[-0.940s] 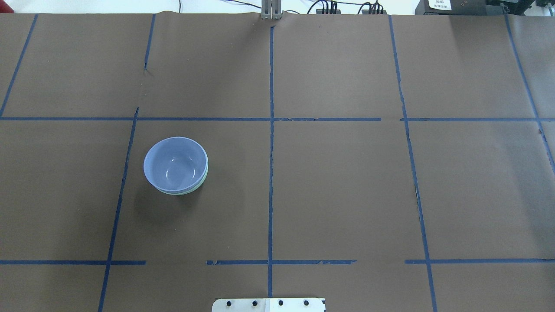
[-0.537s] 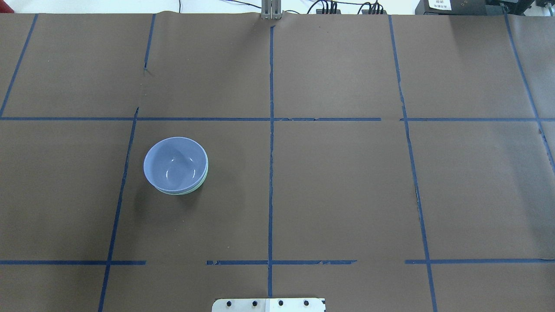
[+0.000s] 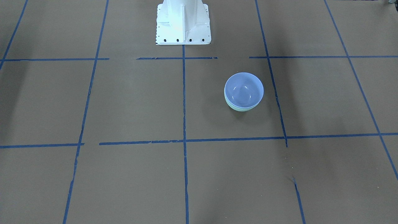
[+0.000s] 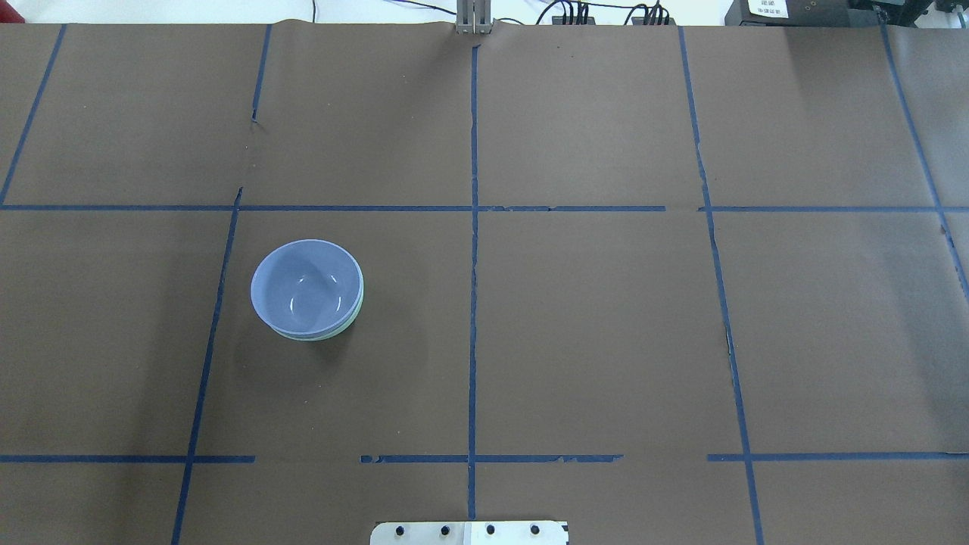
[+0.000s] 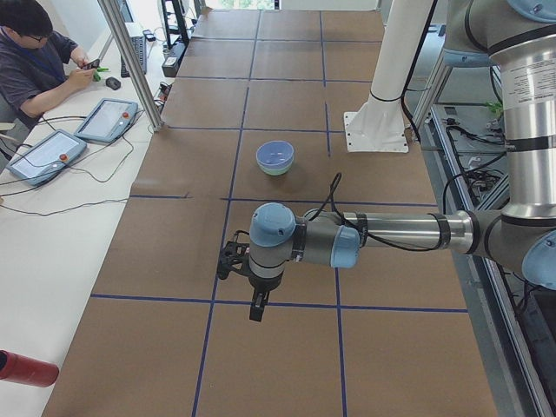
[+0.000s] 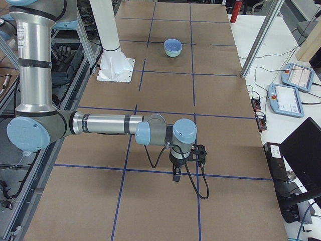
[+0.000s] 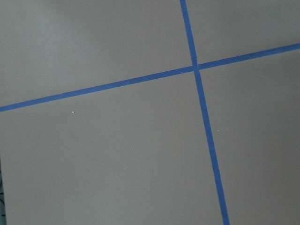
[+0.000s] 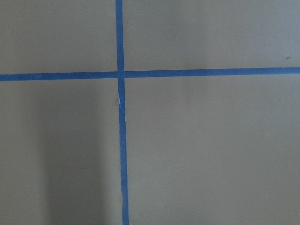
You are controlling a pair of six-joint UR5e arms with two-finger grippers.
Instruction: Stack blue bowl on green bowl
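One blue bowl (image 4: 304, 286) sits nested in one green bowl (image 3: 241, 108), left of centre in the overhead view; left gripper (image 5: 257, 306) and right gripper (image 6: 176, 175) show side-on only, so jaw state can't be told.

We see the blue bowl (image 3: 244, 89) nested in the green bowl (image 3: 241, 108), whose pale wall peeks out beneath it on the near side. The pair sits on the brown table (image 3: 124, 99), near a blue tape line (image 3: 275, 93). A white base (image 3: 183, 23) stands at the top edge.
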